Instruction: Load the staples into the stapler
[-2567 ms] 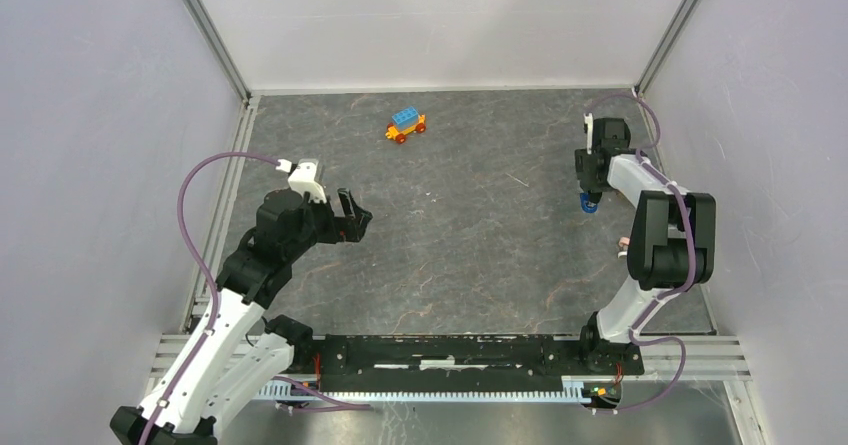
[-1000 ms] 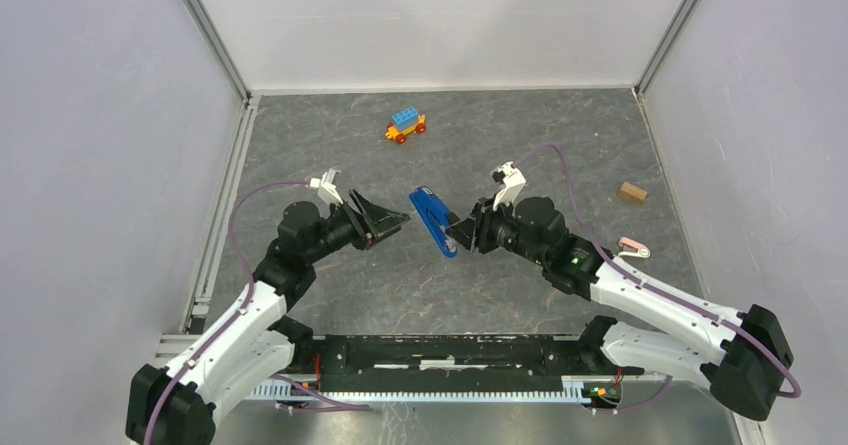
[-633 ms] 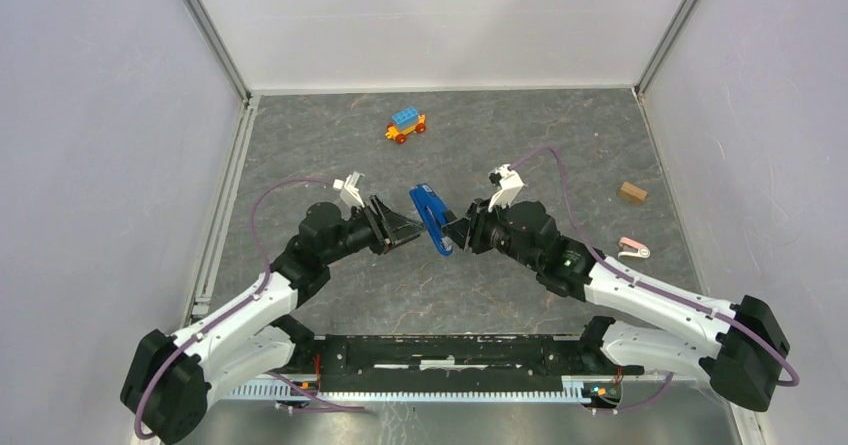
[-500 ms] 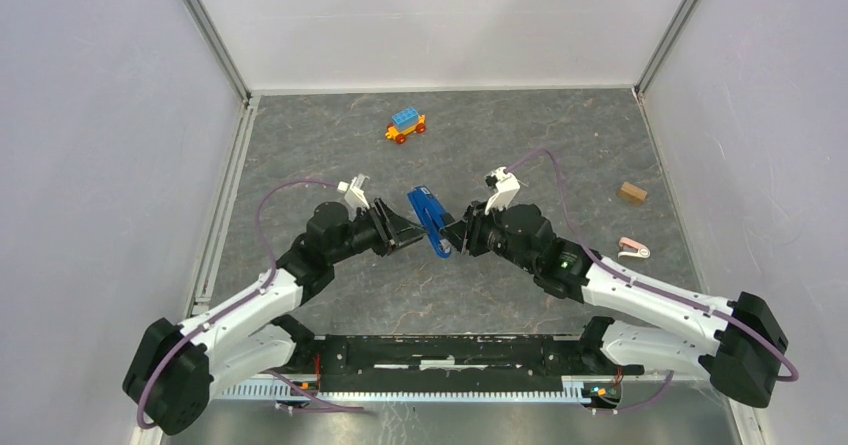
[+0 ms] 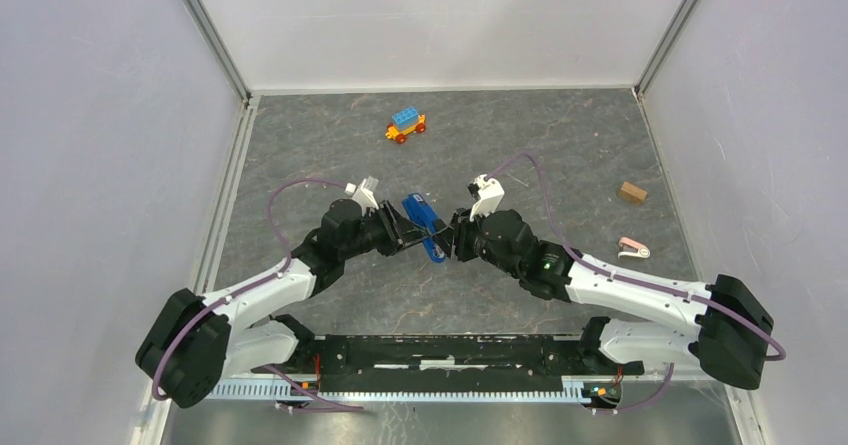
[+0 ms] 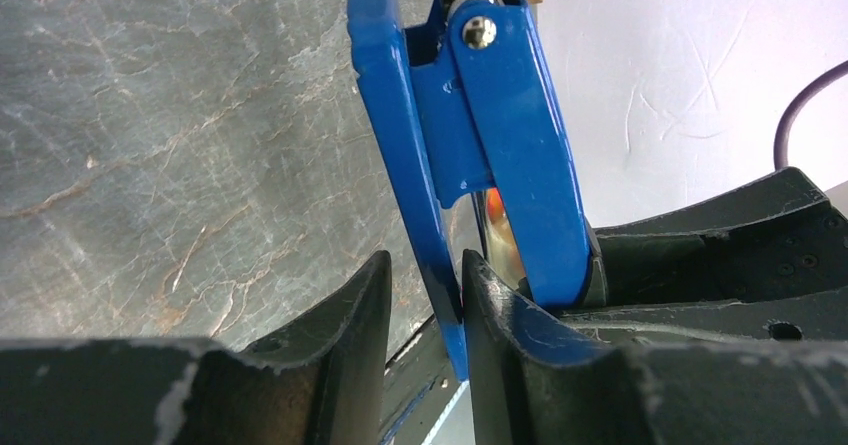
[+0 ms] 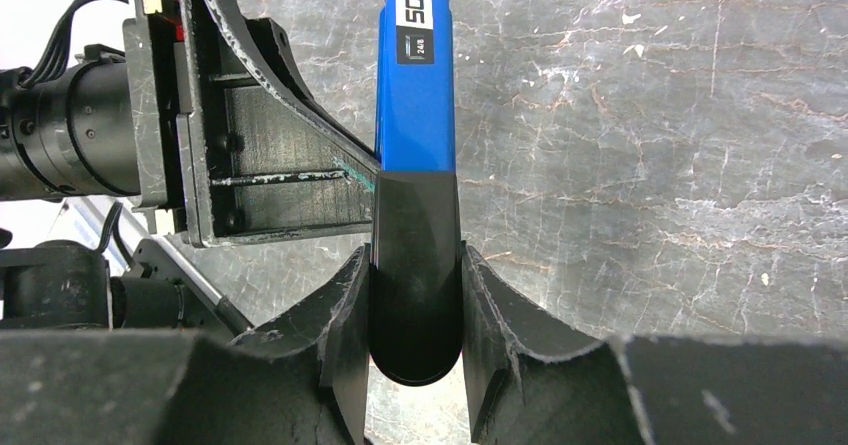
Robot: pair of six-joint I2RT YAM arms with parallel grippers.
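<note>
The dark-blue stapler (image 5: 422,223) hangs above the floor at mid-table, between the two arms. My right gripper (image 7: 415,250) is shut on its black rounded end, and the blue body (image 7: 415,85) points away from that wrist. In the left wrist view the stapler (image 6: 500,145) stands hinged apart into a thin blue arm and a thicker body. The thin arm runs down between the fingers of my left gripper (image 6: 425,260). It touches the right finger, and a gap remains on the left side. From above, the left gripper (image 5: 408,233) faces the right gripper (image 5: 452,237). No staples can be made out.
A toy car (image 5: 405,124) with a blue top and red wheels sits at the back middle. A small brown block (image 5: 631,193) and a pink object (image 5: 632,249) lie on the floor at the right. Grey walls and metal rails close in the table.
The right arm carried the stapler a long way left and a little toward the front. The left arm reached in to meet it, and its jaws narrowed around the stapler's thin blue arm.
</note>
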